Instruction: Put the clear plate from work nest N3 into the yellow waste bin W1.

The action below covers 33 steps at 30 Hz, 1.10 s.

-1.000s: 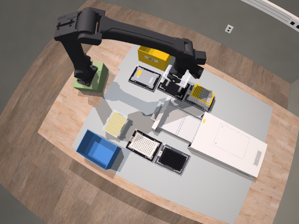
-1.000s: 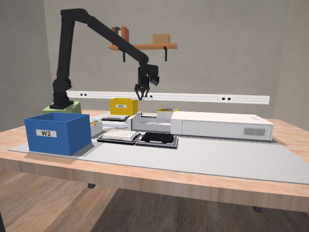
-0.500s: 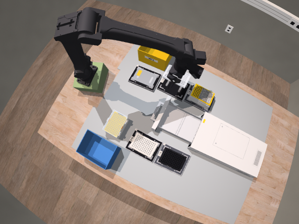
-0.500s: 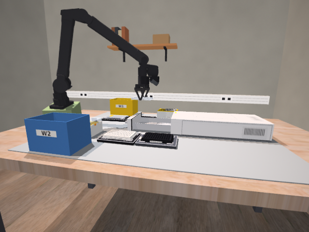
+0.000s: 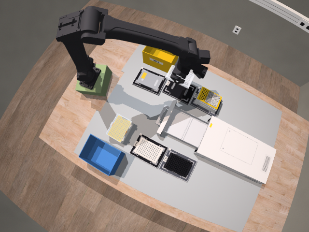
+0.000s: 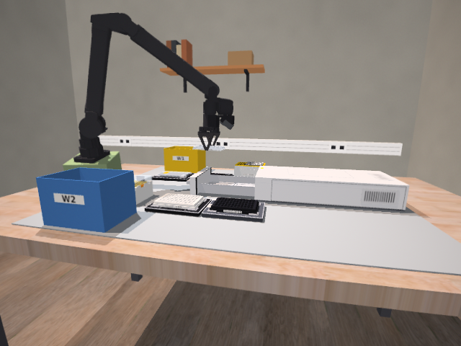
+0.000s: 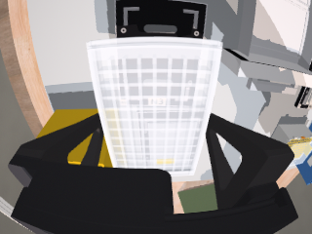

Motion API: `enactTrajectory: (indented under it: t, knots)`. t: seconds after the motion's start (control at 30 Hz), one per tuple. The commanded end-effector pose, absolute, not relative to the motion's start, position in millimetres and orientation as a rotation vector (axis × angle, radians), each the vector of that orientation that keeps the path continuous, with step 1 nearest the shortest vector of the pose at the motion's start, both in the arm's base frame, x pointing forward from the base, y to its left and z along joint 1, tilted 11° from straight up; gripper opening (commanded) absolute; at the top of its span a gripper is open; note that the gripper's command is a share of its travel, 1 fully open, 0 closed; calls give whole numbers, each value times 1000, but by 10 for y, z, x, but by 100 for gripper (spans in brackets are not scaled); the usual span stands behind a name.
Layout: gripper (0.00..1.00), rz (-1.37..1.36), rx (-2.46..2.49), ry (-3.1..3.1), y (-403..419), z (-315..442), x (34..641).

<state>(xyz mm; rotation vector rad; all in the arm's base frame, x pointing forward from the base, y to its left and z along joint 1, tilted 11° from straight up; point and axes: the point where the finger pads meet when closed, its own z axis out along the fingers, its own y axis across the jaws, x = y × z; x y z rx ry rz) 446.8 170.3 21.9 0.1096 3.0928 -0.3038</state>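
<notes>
My gripper (image 5: 179, 78) (image 6: 208, 143) (image 7: 154, 118) is shut on the clear plate (image 5: 171, 70) (image 6: 217, 148) (image 7: 155, 94), a see-through well plate held level by its long sides. It hangs well above the bench, over an empty black nest (image 5: 186, 95) (image 7: 131, 22). The yellow waste bin W1 (image 5: 148, 56) (image 6: 193, 158) stands upright on the grey mat just behind and to the left of the gripper. The plate is not over the bin's opening; in the wrist view the bin shows only past the plate's left edge.
A grey lidded plate (image 5: 150, 80) and a yellow rack (image 5: 209, 97) sit in nests either side of the empty one. A white instrument (image 5: 234, 150) (image 6: 327, 184) with an open drawer (image 5: 184, 127) stands at the right. Blue bin W2 (image 5: 102, 154) (image 6: 87, 197), a white plate (image 5: 148, 150) and a black plate (image 5: 178, 165) are in front.
</notes>
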Motion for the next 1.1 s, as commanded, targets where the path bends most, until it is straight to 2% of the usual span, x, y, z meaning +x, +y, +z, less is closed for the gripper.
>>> enactTrajectory:
  t: [0.0, 0.27, 0.37, 0.83, 0.93, 1.07]
  knots:
    - [0, -251, 112, 3042, 1894, 419, 4457]
    - [0, -249, 112, 3043, 2029, 381, 4294]
    - [0, -223, 116, 3018, 2117, 486, 4401]
    - [0, -249, 112, 3048, 2279, 312, 3981]
    - [0, -208, 117, 3015, 2403, 438, 4122]
    - [0, -251, 112, 3051, 2360, 290, 3872]
